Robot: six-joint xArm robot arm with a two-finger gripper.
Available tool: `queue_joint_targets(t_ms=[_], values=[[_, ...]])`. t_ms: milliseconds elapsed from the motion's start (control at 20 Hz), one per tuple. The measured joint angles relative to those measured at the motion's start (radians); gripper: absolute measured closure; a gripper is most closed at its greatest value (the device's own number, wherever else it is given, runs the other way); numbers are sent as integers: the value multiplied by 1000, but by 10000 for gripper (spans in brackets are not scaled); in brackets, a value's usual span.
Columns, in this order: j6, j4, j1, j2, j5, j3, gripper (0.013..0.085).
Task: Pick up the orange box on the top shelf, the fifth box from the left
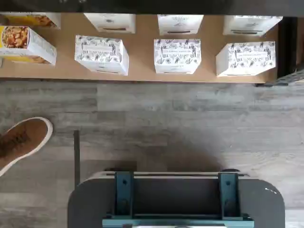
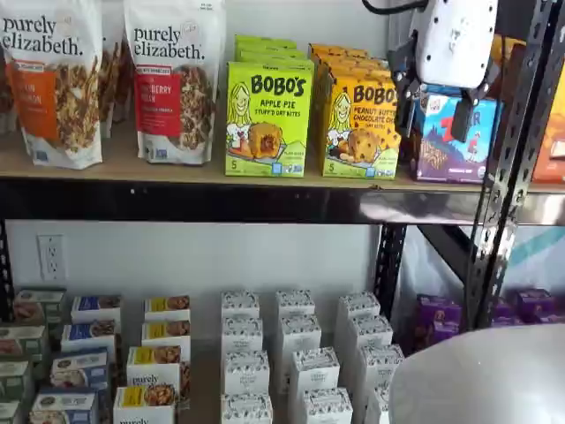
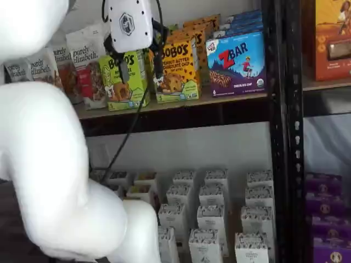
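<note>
The orange box (image 2: pixel 360 124) is a yellow-orange Bobo's carton standing upright at the front of the top shelf (image 2: pixel 132 168), with more of its kind behind it. Both shelf views show it (image 3: pixel 178 68), between a lime-green Bobo's box (image 2: pixel 267 119) and a blue ZBar box (image 3: pixel 237 63). My gripper (image 2: pixel 435 115) hangs in front of the shelf at box height, apart from the boxes, its white body above two black fingers (image 2: pixel 463 117). A plain gap shows between the fingers and nothing is in them (image 3: pixel 140 68). The wrist view does not show the orange box.
Granola bags (image 2: pixel 172 79) stand left on the top shelf. A black perforated upright (image 2: pixel 503 177) rises at the right. White patterned boxes (image 1: pixel 177 56) fill the lower shelf. The wrist view shows grey plank floor, a brown shoe (image 1: pixel 21 142) and the dark mount (image 1: pixel 175 199).
</note>
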Motion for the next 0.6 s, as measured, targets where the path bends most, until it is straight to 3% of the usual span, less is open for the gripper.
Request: queue_joint_targets(t_ms=[150, 600], values=[[23, -61, 44, -44, -79, 43, 130], [39, -100, 69, -44, -97, 49, 130]])
